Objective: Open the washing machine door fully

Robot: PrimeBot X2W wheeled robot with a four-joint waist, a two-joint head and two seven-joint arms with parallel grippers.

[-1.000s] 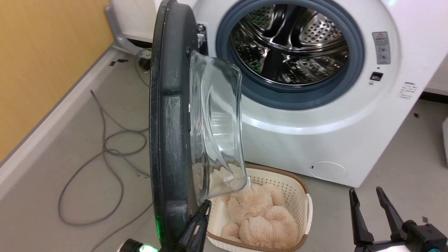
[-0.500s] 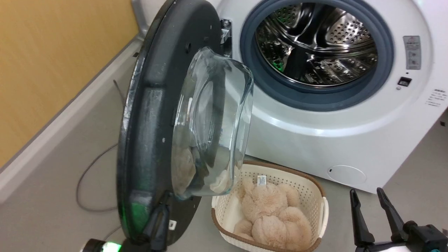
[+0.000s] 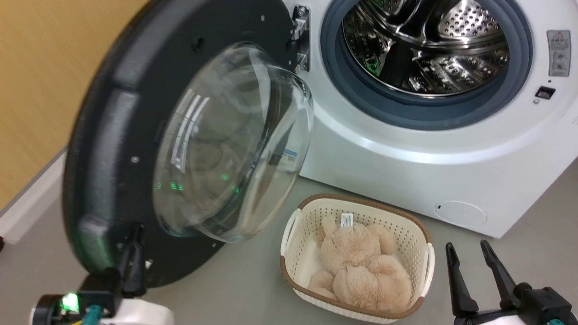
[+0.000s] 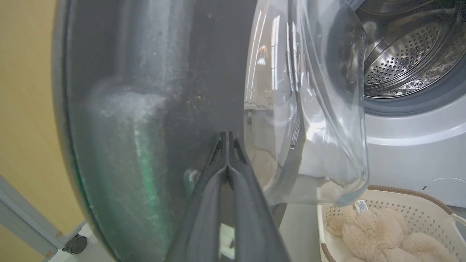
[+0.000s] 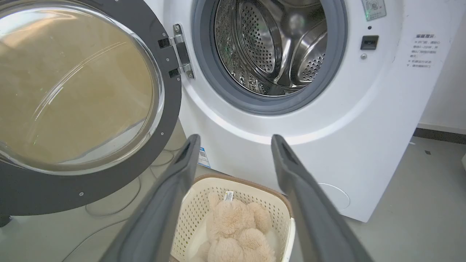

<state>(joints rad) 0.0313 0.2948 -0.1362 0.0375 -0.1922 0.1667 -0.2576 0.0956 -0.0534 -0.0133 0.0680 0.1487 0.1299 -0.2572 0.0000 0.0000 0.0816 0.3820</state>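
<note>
The washing machine door [image 3: 113, 135] stands swung wide to the left on its metal hinge [image 3: 300, 38], its matte dark inner face and bulging glass bowl [image 3: 235, 144] turned toward me. My left gripper [image 3: 135, 232] is shut, and its joined tips rest against the door's lower inner face, beside the bowl. In the left wrist view the left gripper [image 4: 227, 135] touches the door [image 4: 145, 91] with nothing between its fingers. My right gripper [image 3: 466, 246] hangs open at the lower right, apart from the door. In the right wrist view the right gripper [image 5: 236, 138] stands open before the basket.
A white basket [image 3: 424, 257] holding a beige plush toy [image 3: 361, 266] sits on the floor below the steel drum [image 3: 429, 40]. The white machine front [image 3: 406, 171] lies ahead. A yellow wall [image 3: 40, 67] stands close behind the door. Cables [image 5: 109, 207] lie on the floor.
The door has swung further open toward the yellow wall, showing more of its inner face. My left gripper has gone left with it, and the head view has shifted. The right gripper has shifted slightly.
</note>
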